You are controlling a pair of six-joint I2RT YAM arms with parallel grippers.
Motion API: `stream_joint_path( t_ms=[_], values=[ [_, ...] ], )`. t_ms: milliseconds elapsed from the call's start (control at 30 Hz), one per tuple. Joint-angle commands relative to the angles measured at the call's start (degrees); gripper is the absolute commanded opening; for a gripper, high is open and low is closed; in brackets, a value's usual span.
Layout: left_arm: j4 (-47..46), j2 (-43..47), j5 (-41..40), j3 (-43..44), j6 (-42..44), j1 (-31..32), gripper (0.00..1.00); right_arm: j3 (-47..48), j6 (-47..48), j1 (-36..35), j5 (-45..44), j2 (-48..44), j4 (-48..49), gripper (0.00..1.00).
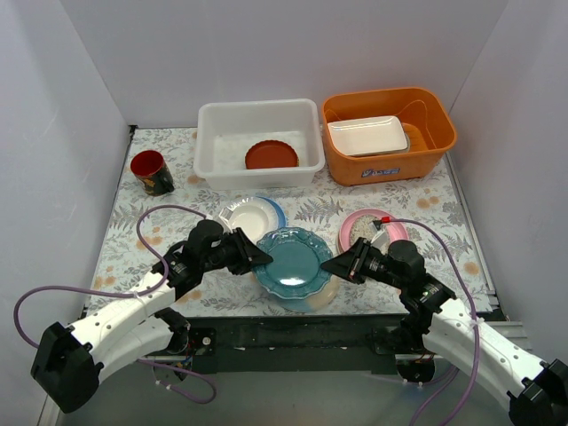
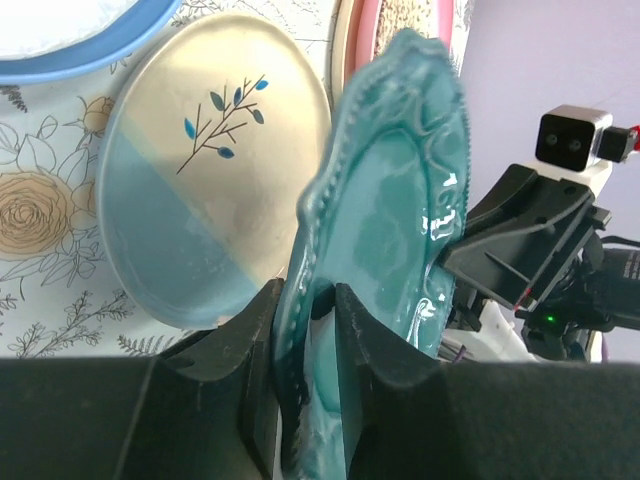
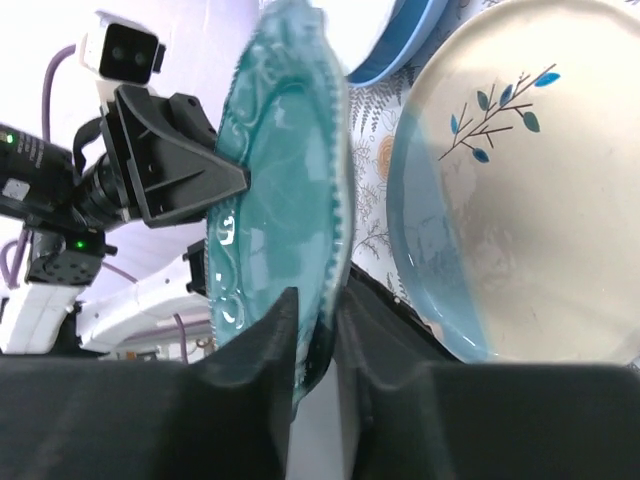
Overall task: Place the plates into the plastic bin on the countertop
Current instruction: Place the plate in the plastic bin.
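A teal scalloped plate (image 1: 293, 262) (image 2: 390, 200) (image 3: 285, 170) hangs between both arms above a cream leaf-patterned plate (image 1: 321, 300) (image 2: 210, 170) (image 3: 520, 190). My left gripper (image 1: 264, 257) (image 2: 308, 295) is shut on the teal plate's left rim. My right gripper (image 1: 327, 264) (image 3: 318, 300) straddles the right rim, its jaws slightly apart and wider than the rim. A white plate (image 1: 248, 215) lies on a light blue one. A pink plate (image 1: 351, 232) carries a speckled grey one. The white plastic bin (image 1: 213, 151) at the back holds a red plate (image 1: 271, 155).
An orange tub (image 1: 426, 151) with a white rectangular tray (image 1: 367, 135) stands to the right of the bin. A red cup (image 1: 151, 172) sits at the far left of the leaf-printed cloth (image 1: 142, 240). White walls close in three sides.
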State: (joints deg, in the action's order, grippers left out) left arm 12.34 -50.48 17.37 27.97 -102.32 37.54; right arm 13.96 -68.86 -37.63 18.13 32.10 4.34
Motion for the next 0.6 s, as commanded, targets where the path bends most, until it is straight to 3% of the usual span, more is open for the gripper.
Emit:
stream_joint_path(
  t_ms=[0, 33, 133, 233, 333, 567],
  values=[
    [1.5, 1.3, -1.1, -0.2, -0.8, 1.1, 0.00, 0.5, 0.2, -1.2, 4.8, -0.5, 13.4, 0.34],
    [1.7, 1.3, -1.1, -0.1, -0.7, 1.1, 0.00, 0.5, 0.2, -1.2, 4.8, -0.5, 13.3, 0.45],
    [2.3, 1.0, -1.4, 0.3, -0.7, 1.1, 0.00, 0.6, 0.6, -1.2, 4.8, -0.7, 12.5, 0.64],
    [2.3, 1.0, -1.5, 0.4, -0.7, 1.1, 0.00, 1.3, 1.4, -1.2, 4.4, -1.2, 10.9, 0.78],
    [2.3, 1.3, -1.5, 0.6, -0.5, 1.1, 0.00, 1.6, 2.2, -1.2, 3.3, -1.7, 8.8, 0.87],
    [2.4, 1.7, -1.7, 1.1, -0.6, 1.1, 0.00, 1.0, 2.2, -1.2, 3.4, -2.1, 8.2, 0.95]
  ],
)
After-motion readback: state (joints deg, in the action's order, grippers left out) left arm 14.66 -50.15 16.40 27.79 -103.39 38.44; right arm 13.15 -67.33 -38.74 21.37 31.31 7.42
